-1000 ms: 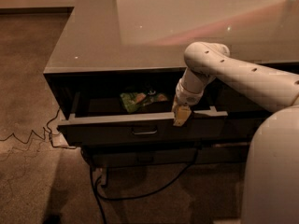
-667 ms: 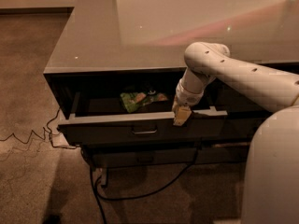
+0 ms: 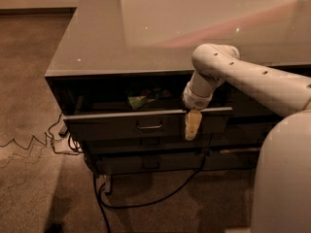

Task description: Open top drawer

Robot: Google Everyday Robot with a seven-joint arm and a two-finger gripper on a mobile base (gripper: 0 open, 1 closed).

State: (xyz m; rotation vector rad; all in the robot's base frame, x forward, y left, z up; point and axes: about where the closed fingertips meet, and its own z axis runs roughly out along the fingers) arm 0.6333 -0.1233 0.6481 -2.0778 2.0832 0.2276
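Changed from a second ago, with the drawer slid part-way back in. Pulled part-way out from under the glossy grey table (image 3: 146, 33): the wide dark grey top drawer (image 3: 107, 125) with its small rectangular metal pull handle (image 3: 149, 126), showing a crumpled green packet (image 3: 141, 100) inside. Hanging over the drawer front's upper edge, just beside the handle: the tan two-finger gripper (image 3: 193, 125); clenched or released, cannot tell. Likely risks from here: slipping off that thin edge on an angled pull, leaving the drawer half open; or skewing and jamming it, given the off-centre contact.
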